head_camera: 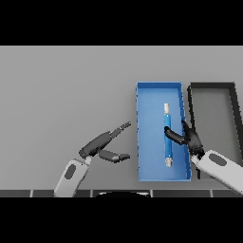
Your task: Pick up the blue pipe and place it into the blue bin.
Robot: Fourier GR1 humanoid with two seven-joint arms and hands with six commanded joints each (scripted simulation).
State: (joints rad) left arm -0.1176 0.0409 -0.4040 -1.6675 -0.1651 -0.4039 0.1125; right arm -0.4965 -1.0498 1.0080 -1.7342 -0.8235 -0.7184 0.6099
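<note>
The blue pipe (167, 142) with pale ends lies lengthwise inside the blue bin (148, 95), right of the table's middle. My right hand (188, 137) reaches over the bin's right wall; its fingers are relaxed, with fingertips touching or just beside the pipe's middle, not curled round it. My left hand (100, 142) hovers over the table left of the bin, fingers stretched toward the upper right and thumb spread below, holding nothing.
A black bin (234, 99) with a grey floor stands directly right of the blue bin, touching or nearly touching it. Grey table (61, 95) spreads to the left and behind.
</note>
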